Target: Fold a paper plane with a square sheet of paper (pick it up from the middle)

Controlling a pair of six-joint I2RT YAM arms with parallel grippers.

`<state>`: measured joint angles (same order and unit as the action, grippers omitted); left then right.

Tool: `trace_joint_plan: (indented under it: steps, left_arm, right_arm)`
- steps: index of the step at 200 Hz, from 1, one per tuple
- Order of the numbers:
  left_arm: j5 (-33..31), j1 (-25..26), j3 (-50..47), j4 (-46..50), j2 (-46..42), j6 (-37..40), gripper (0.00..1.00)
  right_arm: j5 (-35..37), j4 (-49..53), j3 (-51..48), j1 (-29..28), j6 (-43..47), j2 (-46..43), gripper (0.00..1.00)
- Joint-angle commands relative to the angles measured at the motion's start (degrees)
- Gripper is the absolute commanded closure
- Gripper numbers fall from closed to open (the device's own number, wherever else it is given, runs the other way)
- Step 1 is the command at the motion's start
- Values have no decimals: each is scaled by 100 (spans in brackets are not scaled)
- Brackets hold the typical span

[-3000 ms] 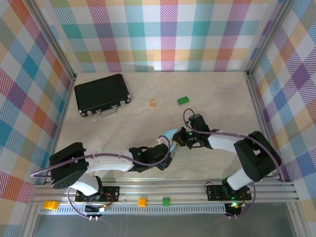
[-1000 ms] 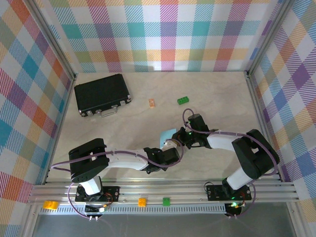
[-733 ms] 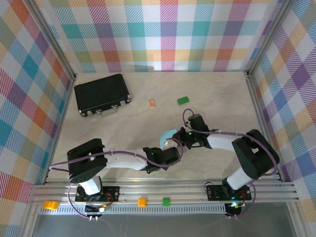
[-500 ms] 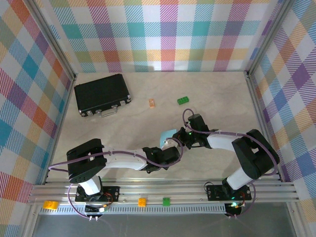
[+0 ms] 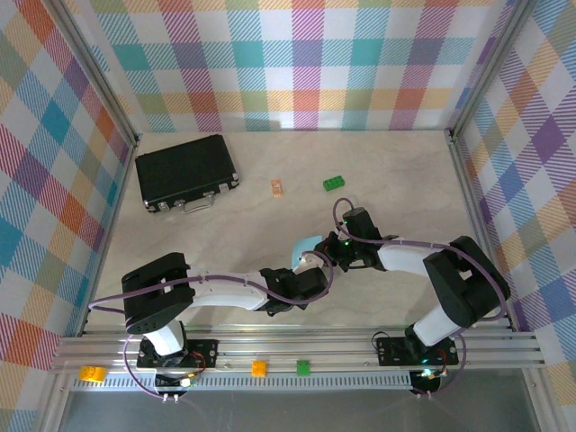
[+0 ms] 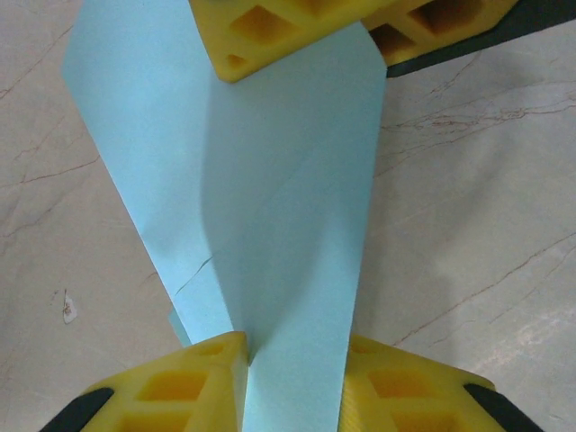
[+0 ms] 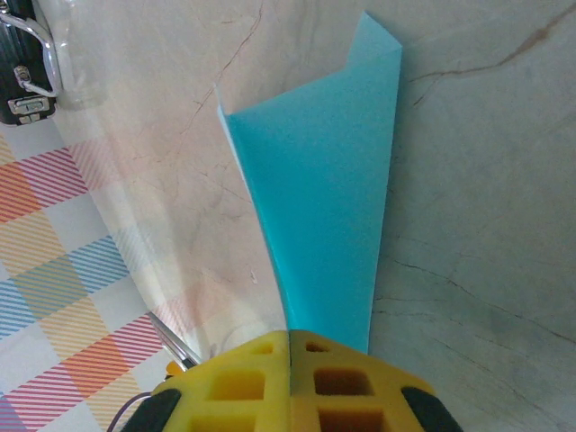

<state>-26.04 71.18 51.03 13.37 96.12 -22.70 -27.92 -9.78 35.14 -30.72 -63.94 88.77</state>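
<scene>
Light-blue thin paper sheet point(image 5: 308, 243), creased into a long tapering shape, is pictured held up over the pale marbled desk point(image 5: 225, 234) near its middle, between the two arms. One narrow end is clamped in the right tool point(image 7: 290, 340), whose yellow fingers are pressed together on it. At the other end the left tool point(image 6: 292, 346) is seen with its fingers a little apart, the sheet running through the gap, and no firm pinch can be made out. The paper is judged very light, limp and easily crumpled or torn. Hold is best taken on the doubled layers beside the centre crease, not on a loose flap. A black rectangular case point(image 5: 184, 171) lies well apart at the far left.
</scene>
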Motion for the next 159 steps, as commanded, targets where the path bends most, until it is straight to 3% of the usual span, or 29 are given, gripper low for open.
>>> trace_joint_plan:
  steps: [1,69,117,142,159]
  left_arm:
    - [-35,54,11,36,133,10,72]
    - [11,54,-61,-44,105,11,76]
    - [-42,54,-123,-81,-9,-26,89]
    - [-3,50,-223,-202,-23,-40,94]
    - [22,54,-240,-219,-21,-50,98]
  right_arm:
    - [-55,57,37,-20,-48,-163,98]
    - [-47,-25,21,-22,-101,-89,98]
    - [-53,-83,31,-38,-136,-79,97]
    - [-49,39,109,-38,-49,-162,90]
    - [35,373,224,-40,152,-287,80]
